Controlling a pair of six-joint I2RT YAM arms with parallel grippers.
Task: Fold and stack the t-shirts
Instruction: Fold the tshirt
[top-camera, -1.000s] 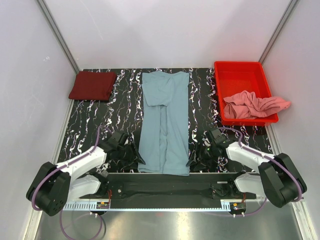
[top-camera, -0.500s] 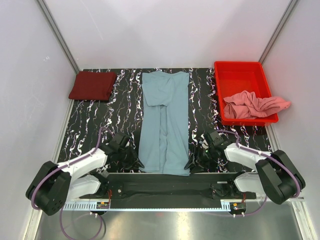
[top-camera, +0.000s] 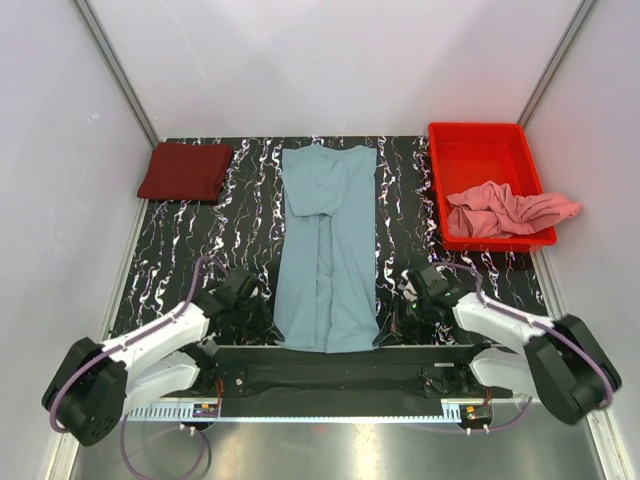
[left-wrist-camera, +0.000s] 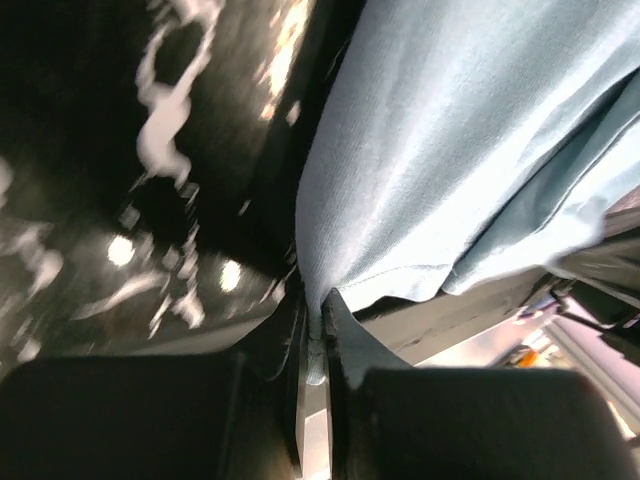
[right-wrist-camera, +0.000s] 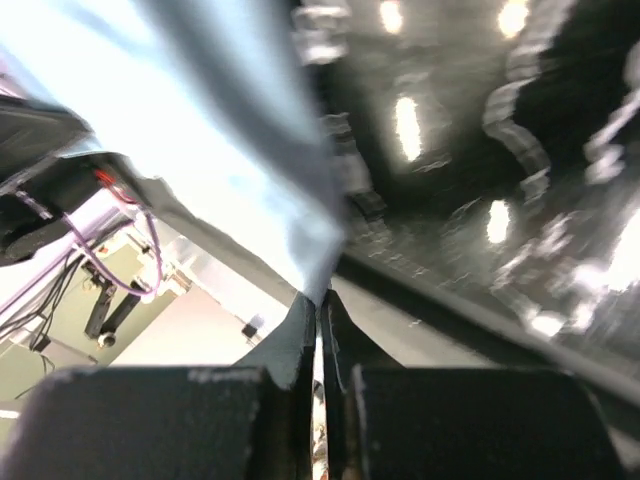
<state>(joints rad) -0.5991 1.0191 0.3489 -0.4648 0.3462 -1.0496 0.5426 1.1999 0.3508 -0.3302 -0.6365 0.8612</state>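
Observation:
A grey-blue t-shirt lies folded into a long strip down the middle of the table. My left gripper is shut on its near left corner; the left wrist view shows the cloth pinched between the jaws. My right gripper is shut on the near right corner, with the cloth caught at the jaw tips. A folded maroon t-shirt rests at the far left. A crumpled salmon-pink t-shirt lies in the red tray.
The red tray stands at the far right of the black marbled table. White walls enclose the table on three sides. The arms' base rail runs along the near edge.
Both grippers shut on the shirt's near corners. The near hem has shifted slightly toward the rail.

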